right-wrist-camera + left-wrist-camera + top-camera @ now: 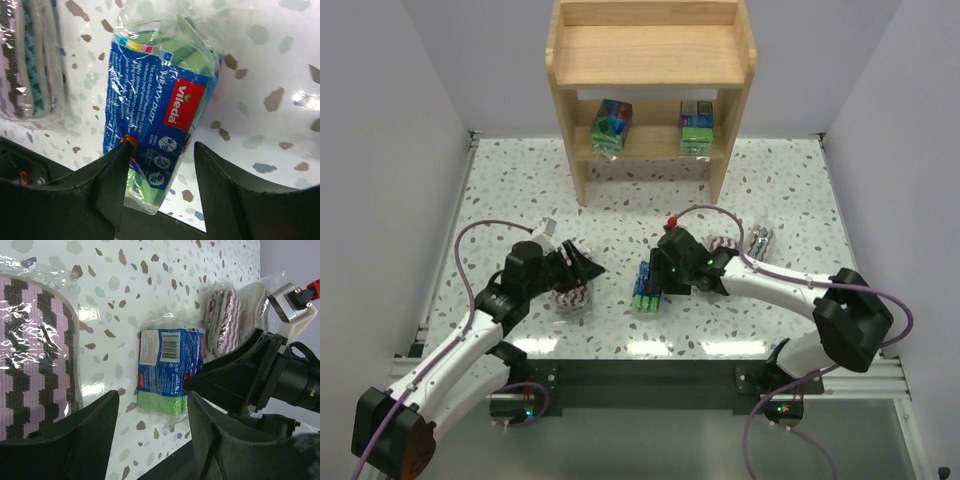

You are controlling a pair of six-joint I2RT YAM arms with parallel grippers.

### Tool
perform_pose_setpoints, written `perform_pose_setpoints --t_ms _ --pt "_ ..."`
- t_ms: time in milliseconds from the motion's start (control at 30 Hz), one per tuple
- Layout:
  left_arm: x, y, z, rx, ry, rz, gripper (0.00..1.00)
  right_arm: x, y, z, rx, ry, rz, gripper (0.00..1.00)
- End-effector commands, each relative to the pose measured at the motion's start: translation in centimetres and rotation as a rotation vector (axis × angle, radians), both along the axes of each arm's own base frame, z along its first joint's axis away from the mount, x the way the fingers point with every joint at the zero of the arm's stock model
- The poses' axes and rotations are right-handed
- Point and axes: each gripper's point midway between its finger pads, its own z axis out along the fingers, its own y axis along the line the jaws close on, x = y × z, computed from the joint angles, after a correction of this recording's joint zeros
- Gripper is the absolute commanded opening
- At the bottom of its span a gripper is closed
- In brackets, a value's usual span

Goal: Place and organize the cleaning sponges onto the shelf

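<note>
Straddling the sponge pack (160, 100) at near centre of the table (770, 190), right gripper (162, 150) jaws apart, not clamped | left gripper (152, 395) unclenched, empty, by zigzag pad (35, 355), near left | pack judged light, soft, wrap slippery; grip across the foam body, not loose film.

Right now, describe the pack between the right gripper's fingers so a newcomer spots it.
On the table before the wooden shelf, look toward the near edge. The green-and-blue pack lies there, straddled by the right gripper. It is the only such pack off the shelf; neighbours are purple zigzag pads.
</note>
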Motion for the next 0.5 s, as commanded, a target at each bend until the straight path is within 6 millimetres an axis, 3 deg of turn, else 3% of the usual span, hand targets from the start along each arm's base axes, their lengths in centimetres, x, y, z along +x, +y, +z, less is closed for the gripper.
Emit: perform_pose_setpoints --t_ms 0,167,300,467 --pt "-0.2 -0.5 0.3 -0.01 -0.018 -0.034 0.62 -1.2 -4.1 -1.6 -0.125 -0.002 -0.063 0.57" --pt "-0.1 -0.7 0.4 -0.02 -0.015 -0.037 0.61 -2.5 -7.0 -2.8 -0.2 0.013 -0.101 0.62" --pt "-0.3 -0.6 0.0 -0.016 -0.003 -0.037 0.6 -3.6 -10.5 -3.3 -0.344 0.039 -0.158 0.66" --pt "-0.4 -0.7 -0.2 -0.027 0.003 -0.04 0.59 -4.1 -12.4 -3.1 -0.368 0.023 -0.22 0.69"
